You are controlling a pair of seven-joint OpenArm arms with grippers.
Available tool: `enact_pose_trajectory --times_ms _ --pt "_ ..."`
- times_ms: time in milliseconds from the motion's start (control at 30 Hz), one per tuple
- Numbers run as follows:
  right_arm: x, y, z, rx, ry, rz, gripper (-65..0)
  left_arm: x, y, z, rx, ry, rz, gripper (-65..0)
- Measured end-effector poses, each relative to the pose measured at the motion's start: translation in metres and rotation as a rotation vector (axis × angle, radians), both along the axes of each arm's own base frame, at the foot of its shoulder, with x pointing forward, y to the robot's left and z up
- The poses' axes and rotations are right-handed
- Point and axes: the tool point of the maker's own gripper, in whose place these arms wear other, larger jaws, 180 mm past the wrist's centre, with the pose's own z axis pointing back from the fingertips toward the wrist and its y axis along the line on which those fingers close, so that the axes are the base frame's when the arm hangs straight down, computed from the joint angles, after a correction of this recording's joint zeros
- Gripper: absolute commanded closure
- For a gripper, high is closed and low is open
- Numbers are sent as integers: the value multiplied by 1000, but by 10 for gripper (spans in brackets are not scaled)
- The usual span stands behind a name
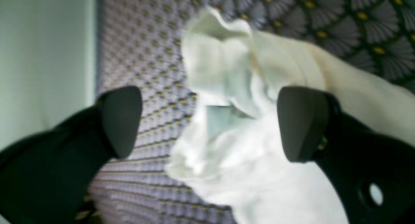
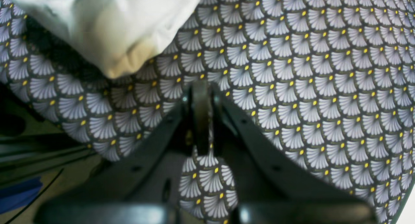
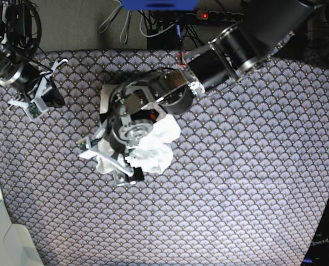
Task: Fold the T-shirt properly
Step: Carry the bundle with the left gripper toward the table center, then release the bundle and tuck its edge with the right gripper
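Left hand (image 1: pixel 207 123): spread wide, empty, hovered right over the T-shirt (image 3: pixel 153 147).
Right hand (image 2: pixel 201 120): clenched, grasping nothing, well apart at surface's far-left corner.
T-shirt: crumpled heap mid-left on patterned surface (image 3: pixel 253 183), partly under left arm.
Handling: likely light, soft, floppy; take a hem or sleeve edge.
Orientation: too bunched, no long axis readable.

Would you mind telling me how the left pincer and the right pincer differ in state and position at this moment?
The left pincer is open, its fingers spread wide; the right pincer is shut, fingers together. The left pincer hovers over the crumpled T-shirt near the table's middle; the right pincer sits near the edge of the patterned tablecloth, with only a corner of the shirt nearby. Neither holds the T-shirt, and both have dark fingers.
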Motion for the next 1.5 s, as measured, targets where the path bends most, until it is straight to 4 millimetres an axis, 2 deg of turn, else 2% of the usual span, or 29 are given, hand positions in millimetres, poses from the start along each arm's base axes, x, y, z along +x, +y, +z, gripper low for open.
enact_pose_trajectory --times_ms 233,300,433,533,633,700,867,1000,1067,1133,1233,1333,1500 --pt "0 0 0 2 -1 0 0 16 13 24 95 -181 10 -650" --pt "0 0 0 0 0 0 0 23 24 29 81 -186 61 -650" --pt "1 0 0 1 -2 0 0 43 70 53 -25 -188 241 -650" --pt "8 4 5 6 -23 7 0 57 112 75 -99 -212 379 -650" --pt "19 13 12 25 -55 19 0 51 166 69 -93 -171 540 -650" --pt "25 19 15 18 -68 42 0 40 195 60 -95 -127 616 -650" --pt "44 67 26 74 -114 161 0 8 272 63 -158 -94 839 -650" --pt "61 102 40 120 -156 225 0 -39 324 52 -199 -33 1021 -650" --pt "71 111 47 112 -174 248 0 -62 344 42 -187 -6 1091 -650" --pt "82 119 52 133 -192 263 0 -82 357 29 -161 27 1134 -650" --pt "93 125 41 139 -155 278 0 -118 369 2 -109 111 1176 -650" --pt "109 112 21 129 -97 238 0 -145 381 -14 -71 164 1227 -638" --pt "138 97 9 192 -84 170 0 -165 379 -27 -51 214 1218 -422"
